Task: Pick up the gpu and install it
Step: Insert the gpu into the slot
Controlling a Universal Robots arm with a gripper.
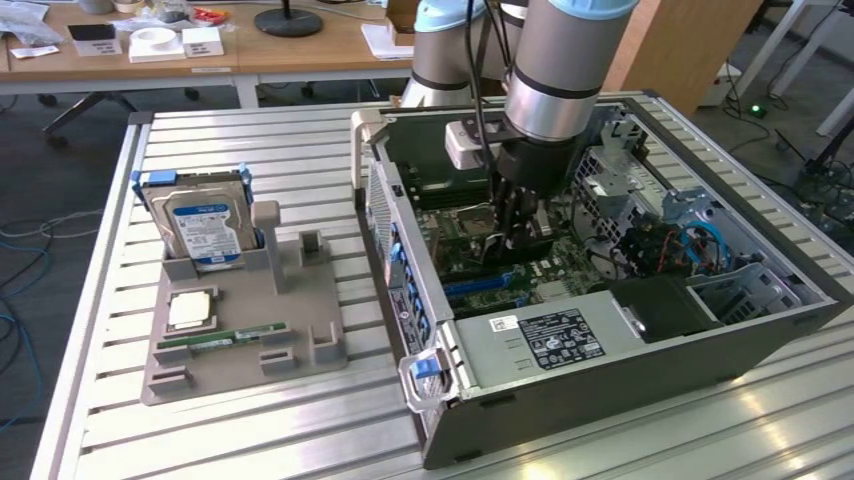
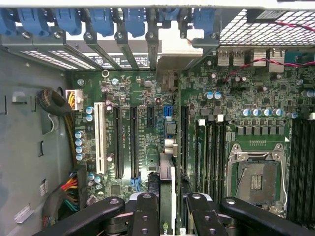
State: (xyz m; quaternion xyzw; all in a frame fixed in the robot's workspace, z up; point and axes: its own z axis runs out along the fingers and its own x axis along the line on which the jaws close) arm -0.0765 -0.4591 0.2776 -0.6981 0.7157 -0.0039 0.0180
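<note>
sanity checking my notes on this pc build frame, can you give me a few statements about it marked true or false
1. The end effector is inside the open computer case. True.
2. The hard drive lies flat on the table. False: it stands upright in the gray holder.
3. The gpu lies on the gray holder. False: it stands edge-on between the end effector's fingers, over the motherboard.
4. A green memory stick lies on the gray holder. True.
</note>
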